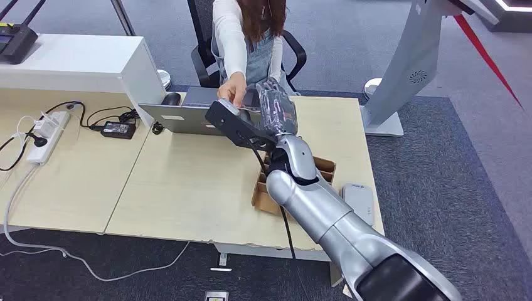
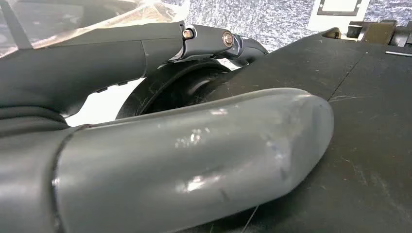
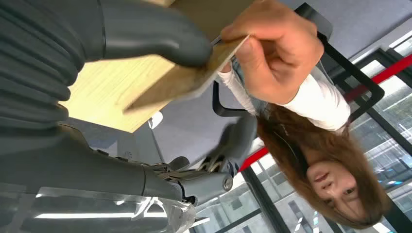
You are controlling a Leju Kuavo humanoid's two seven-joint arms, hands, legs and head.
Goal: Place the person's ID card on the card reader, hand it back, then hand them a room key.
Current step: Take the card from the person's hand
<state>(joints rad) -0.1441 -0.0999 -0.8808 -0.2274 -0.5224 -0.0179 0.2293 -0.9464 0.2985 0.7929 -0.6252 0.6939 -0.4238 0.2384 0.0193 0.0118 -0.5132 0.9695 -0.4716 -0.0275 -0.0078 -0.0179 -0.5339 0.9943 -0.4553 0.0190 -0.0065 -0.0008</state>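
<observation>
Your right robot hand (image 1: 271, 108) is stretched out over the far edge of the surface (image 1: 188, 182), meeting the person's hand (image 1: 231, 89). In the right wrist view the ID card (image 3: 189, 77) sits by the robot hand's thumb (image 3: 150, 34) while the person's fingers (image 3: 272, 53) grip its other end. Your left robot hand (image 2: 194, 160) rests against a dark panel; you cannot tell whether its fingers are spread or closed. The card reader (image 1: 359, 202) lies near the surface's right edge, beside a cardboard box (image 1: 266, 194).

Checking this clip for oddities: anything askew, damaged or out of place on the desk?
Mostly tidy. The desk's front edge looks chipped near the floor socket, and cables trail off its left side. The right hand and the person's hand both touch the card.
</observation>
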